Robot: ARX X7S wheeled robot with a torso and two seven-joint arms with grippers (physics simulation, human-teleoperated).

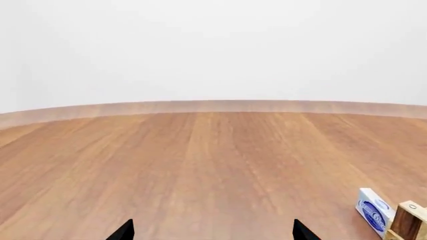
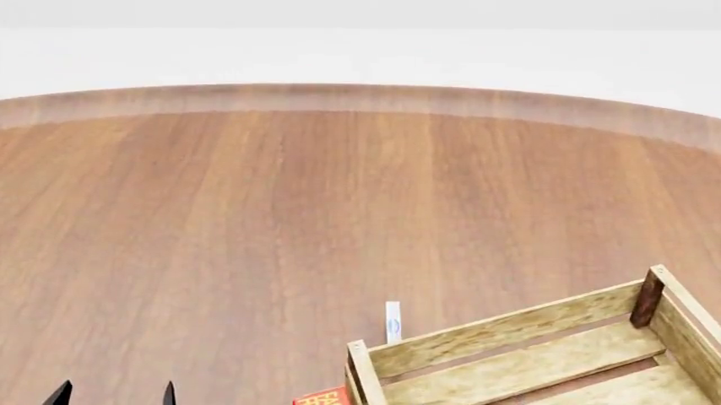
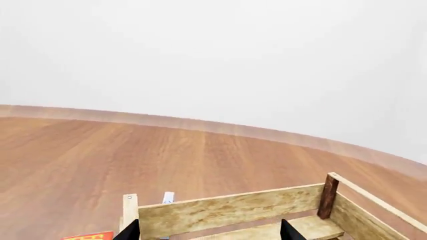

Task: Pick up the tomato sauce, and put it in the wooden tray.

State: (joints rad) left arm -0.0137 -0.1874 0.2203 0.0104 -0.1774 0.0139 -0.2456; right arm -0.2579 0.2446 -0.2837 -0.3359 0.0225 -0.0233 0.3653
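With both the left gripper [image 1: 212,231] and the right gripper [image 3: 209,231] spread wide and empty, the tomato sauce is out of view and the wooden tray [image 2: 496,336] holds nothing visible, so pickup and placement remain.

floor [image 2: 282,228]: warm brown wood planks, grain running away from the camera, filling most of the head view.
baseboard [image 2: 360,99]: pale wooden strip curving along the far edge of the floor, where it meets the wall.
wall [image 3: 213,55]: plain white, featureless.
blue-and-white box [image 1: 373,210]: small flat carton with a blue printed face and white edges, standing on the floor; in the head view it shows edge-on as a thin white sliver with a blue mark.
red item [image 2: 323,396]: a red corner with yellow print, cut off by the frame edge; too little shows to tell what it is.
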